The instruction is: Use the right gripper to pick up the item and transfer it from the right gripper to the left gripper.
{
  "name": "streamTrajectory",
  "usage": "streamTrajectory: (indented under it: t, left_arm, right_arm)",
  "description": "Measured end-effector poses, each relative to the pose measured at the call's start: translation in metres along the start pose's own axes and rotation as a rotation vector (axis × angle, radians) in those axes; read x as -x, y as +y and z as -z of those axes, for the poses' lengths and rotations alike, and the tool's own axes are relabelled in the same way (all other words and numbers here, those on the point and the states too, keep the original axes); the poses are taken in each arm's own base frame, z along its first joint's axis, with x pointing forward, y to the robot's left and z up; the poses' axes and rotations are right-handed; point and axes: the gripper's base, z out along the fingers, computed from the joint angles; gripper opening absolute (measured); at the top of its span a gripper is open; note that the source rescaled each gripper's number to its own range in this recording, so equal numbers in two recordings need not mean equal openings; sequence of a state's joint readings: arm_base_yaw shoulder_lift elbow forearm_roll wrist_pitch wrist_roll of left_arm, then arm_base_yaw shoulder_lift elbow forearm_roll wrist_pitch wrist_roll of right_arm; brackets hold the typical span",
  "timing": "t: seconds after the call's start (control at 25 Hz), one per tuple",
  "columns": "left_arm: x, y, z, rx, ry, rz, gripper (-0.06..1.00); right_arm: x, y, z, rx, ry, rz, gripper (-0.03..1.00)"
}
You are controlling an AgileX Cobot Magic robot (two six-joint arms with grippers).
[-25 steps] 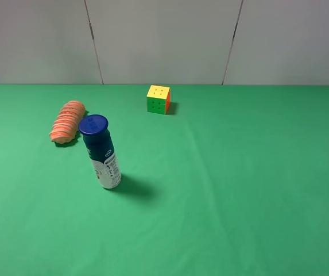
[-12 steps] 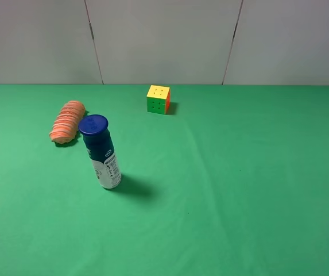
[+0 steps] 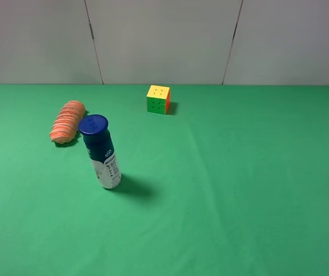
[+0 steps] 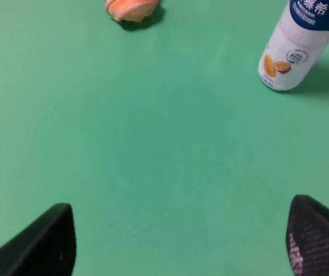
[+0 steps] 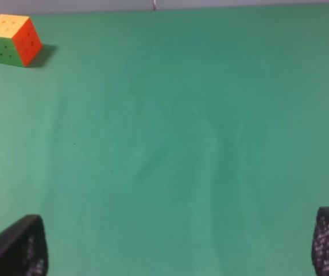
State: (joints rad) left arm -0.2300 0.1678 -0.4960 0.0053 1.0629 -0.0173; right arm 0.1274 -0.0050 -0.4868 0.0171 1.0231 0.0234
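The item, an orange roll with cream ribs (image 3: 67, 121), lies on the green cloth at the far left, just behind the bottle. Its near end shows in the left wrist view (image 4: 131, 8). Neither arm shows in the exterior high view. My left gripper (image 4: 181, 241) is open and empty, its two black fingertips (image 4: 43, 241) wide apart over bare cloth, well short of the item. My right gripper (image 5: 178, 244) is open and empty over bare cloth on the right side, far from the item.
A white bottle with a blue cap (image 3: 100, 152) stands upright in front of the item, also in the left wrist view (image 4: 296, 46). A yellow-green-orange puzzle cube (image 3: 158, 99) sits at the back middle, also in the right wrist view (image 5: 12, 39). Grey wall panels stand behind the table.
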Motion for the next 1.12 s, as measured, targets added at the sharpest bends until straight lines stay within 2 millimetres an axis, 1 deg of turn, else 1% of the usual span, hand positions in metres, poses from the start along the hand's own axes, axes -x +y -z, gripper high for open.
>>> streamTrajectory:
  t: [0.16, 0.48, 0.76, 0.96, 1.12]
  left_arm:
    - [0.000, 0.000, 0.000, 0.001, 0.000, 0.000, 0.82]
    - [0.000, 0.000, 0.001, 0.001, -0.005, 0.001, 0.82]
    - [-0.014, 0.000, 0.021, -0.007, -0.167, 0.005, 0.82]
    - [-0.015, 0.000, 0.022, 0.004, -0.176, 0.006, 0.82]
    - [-0.015, 0.000, 0.022, 0.065, -0.176, 0.045, 0.82]
  right_arm:
    - [0.000, -0.003, 0.000, -0.031, -0.001, 0.019, 1.00]
    - [0.000, -0.003, 0.000, -0.038, -0.001, 0.023, 1.00]
    - [0.000, -0.003, 0.000, -0.038, -0.001, 0.023, 1.00]
    - [0.000, -0.003, 0.000, -0.038, -0.001, 0.023, 1.00]
    - [0.000, -0.003, 0.000, -0.038, -0.001, 0.023, 1.00]
